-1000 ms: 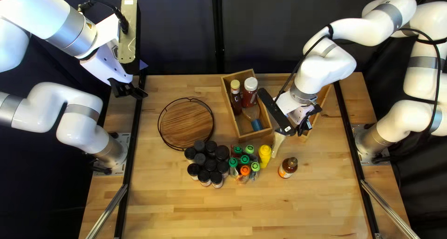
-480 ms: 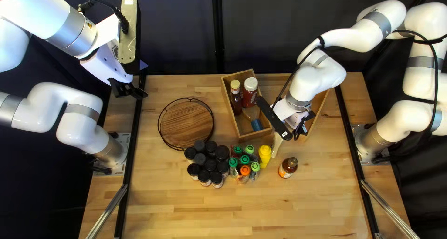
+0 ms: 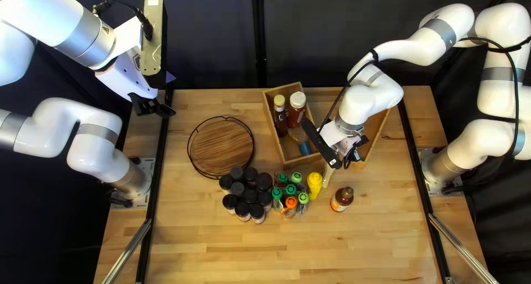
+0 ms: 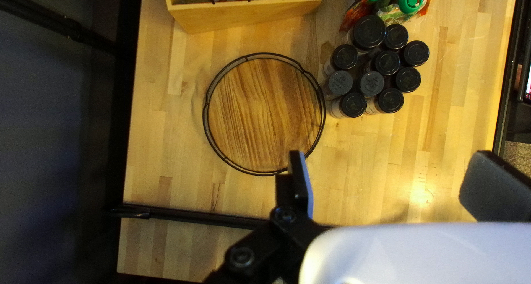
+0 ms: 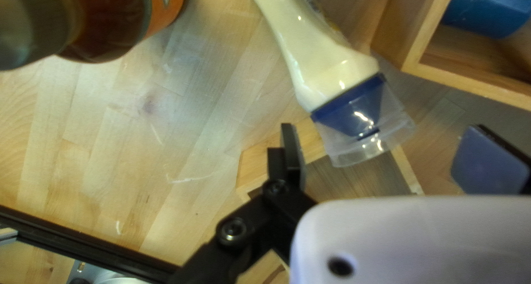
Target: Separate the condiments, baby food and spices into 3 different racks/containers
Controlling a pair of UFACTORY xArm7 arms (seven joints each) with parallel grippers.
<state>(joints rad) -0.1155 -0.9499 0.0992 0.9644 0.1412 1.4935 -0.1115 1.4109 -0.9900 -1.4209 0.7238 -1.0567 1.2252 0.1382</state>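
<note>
Shifted slightly leftward since the earlier frame was the white right arm (image 3: 368, 98). Its right gripper (image 5: 380, 146) was spread wide and grasped nothing; ahead of it was the cream squeeze bottle with a blue-and-clear cap (image 5: 332, 63), untouched. Just left of that bottle stood the yellow plastic squeeze bottle (image 3: 315, 184); nearer and to the right, the brown bottle with an orange label (image 3: 342, 200). Farther left were capped pouches in green, lime and orange (image 3: 291, 190), beside the cluster of black-lidded spice jars (image 3: 250, 195). The left gripper (image 4: 387, 165) was released, apart from all items.

Progress: three condiment containers were in the left rectangular wooden box (image 3: 303, 161); the arm hid much of the right wooden box (image 3: 378, 123). Three bottles, the pouches (presumably baby food) and the spices, outside the round wire-rimmed wooden rack (image 3: 221, 147), apparently remained to be sorted.
</note>
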